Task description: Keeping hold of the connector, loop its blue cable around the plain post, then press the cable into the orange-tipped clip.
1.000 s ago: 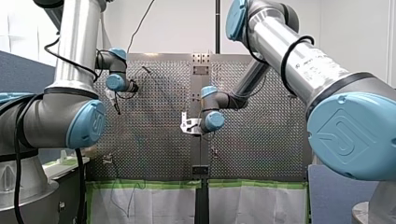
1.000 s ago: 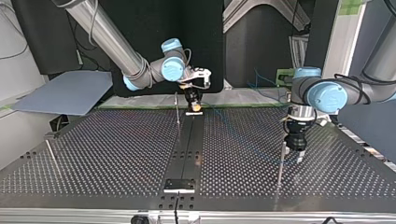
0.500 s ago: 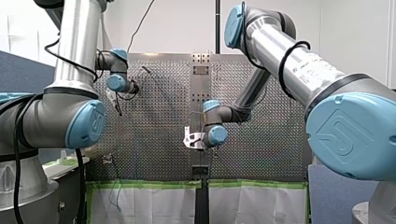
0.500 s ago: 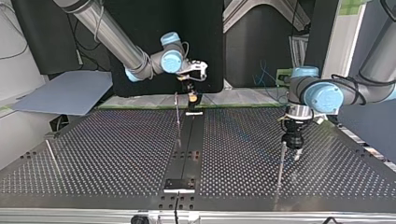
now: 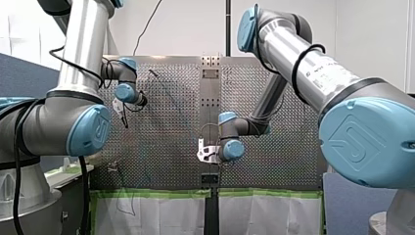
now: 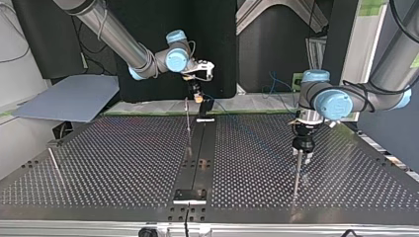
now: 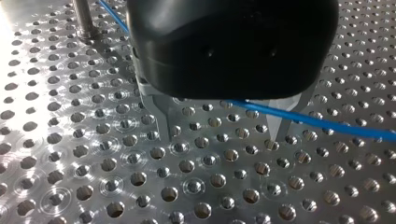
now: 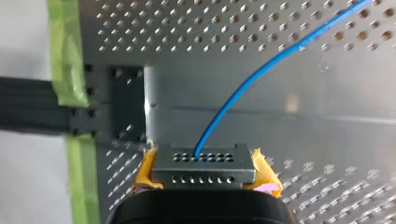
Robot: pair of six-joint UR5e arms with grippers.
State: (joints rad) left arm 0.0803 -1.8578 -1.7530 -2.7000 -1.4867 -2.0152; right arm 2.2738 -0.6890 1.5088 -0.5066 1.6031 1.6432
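Note:
My right gripper (image 8: pixel 203 169) is shut on a grey metal connector (image 8: pixel 203 158), its yellow pads (image 8: pixel 143 173) on either side. The blue cable (image 8: pixel 261 70) leaves the connector and runs away over the perforated table. In the top view this gripper (image 6: pixel 198 97) hangs above the far end of the dark centre rail (image 6: pixel 200 148). My left gripper (image 7: pixel 223 133) is open just above the table, and the blue cable (image 7: pixel 327 122) crosses between its metal fingers (image 7: pixel 162 122). A post's base (image 7: pixel 84 18) stands beyond it. In the top view my left gripper (image 6: pixel 302 149) is at the top of a thin post (image 6: pixel 296 174). No orange-tipped clip can be made out.
Another thin post (image 6: pixel 188 121) rises beside the centre rail, and a third (image 6: pixel 53 160) stands at the top view's left. Green tape (image 8: pixel 65 51) lines the table's edge by a black bracket (image 8: pixel 28 105). A small plate (image 6: pixel 189 196) sits at the rail's near end.
My right gripper has carried the connector toward the top view's far edge and a little lower. My left gripper has shifted slightly to the top view's left and away, closing on the thin post.

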